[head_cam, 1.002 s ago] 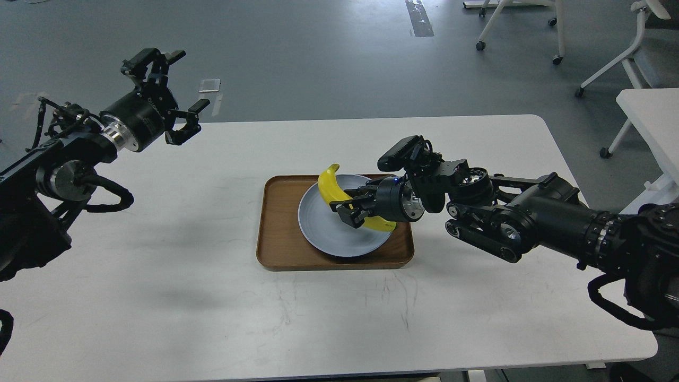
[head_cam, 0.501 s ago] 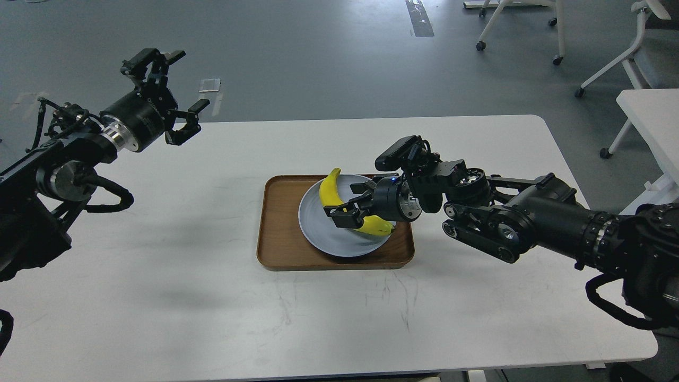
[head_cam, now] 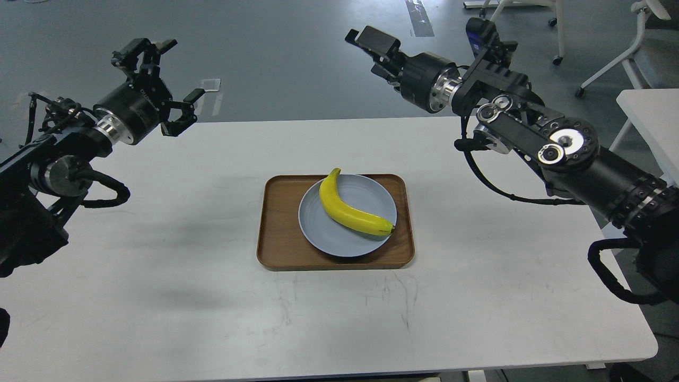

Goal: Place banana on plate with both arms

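The yellow banana (head_cam: 347, 211) lies flat on the pale blue-grey plate (head_cam: 371, 195), its ends near the plate's rim. The plate stands on the brown wooden tray (head_cam: 277, 233) in the middle of the white table. My left gripper (head_cam: 167, 79) is open and empty, held high over the table's far left edge. My right gripper (head_cam: 372, 53) is open and empty, held high over the table, well above and behind the plate. Neither gripper touches the banana.
The white table (head_cam: 159, 276) carries only the tray. A second white table (head_cam: 650, 116) stands at the right, with rolling chairs (head_cam: 626, 58) on the grey floor behind it.
My right gripper has let go of the banana, then lifted up and back, away from the plate. The banana now rests flat on the plate. My left arm has shifted slightly up and left.
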Available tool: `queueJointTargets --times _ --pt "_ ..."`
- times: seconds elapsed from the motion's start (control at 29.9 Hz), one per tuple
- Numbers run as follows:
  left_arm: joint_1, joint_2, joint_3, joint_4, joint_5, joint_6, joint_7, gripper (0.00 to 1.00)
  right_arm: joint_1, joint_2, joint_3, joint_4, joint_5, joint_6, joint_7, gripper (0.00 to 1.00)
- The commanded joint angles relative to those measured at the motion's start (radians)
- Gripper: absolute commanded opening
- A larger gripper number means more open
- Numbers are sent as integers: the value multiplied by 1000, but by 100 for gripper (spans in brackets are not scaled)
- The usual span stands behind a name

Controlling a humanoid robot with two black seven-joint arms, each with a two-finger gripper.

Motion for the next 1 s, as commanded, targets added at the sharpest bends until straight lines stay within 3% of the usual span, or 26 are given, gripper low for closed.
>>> queueJointTargets --times 0.0,0.1,0.23,0.4,0.97 --pt "0 0 -2 -36 -18 0 4 98 -45 0 95 -1 308 -6 -11 100" --pt "3 3 -3 -82 -24 0 5 98 -97 1 158 2 436 3 -26 100" --pt "33 37 -3 -136 -50 0 7 98 -175 4 239 22 499 11 -92 100" --pt "60 65 -3 -135 -56 0 7 98 -247 -6 263 108 500 15 -96 100" --pt "100 97 -14 -210 -91 0 7 98 -326 -11 313 169 537 8 -144 100"
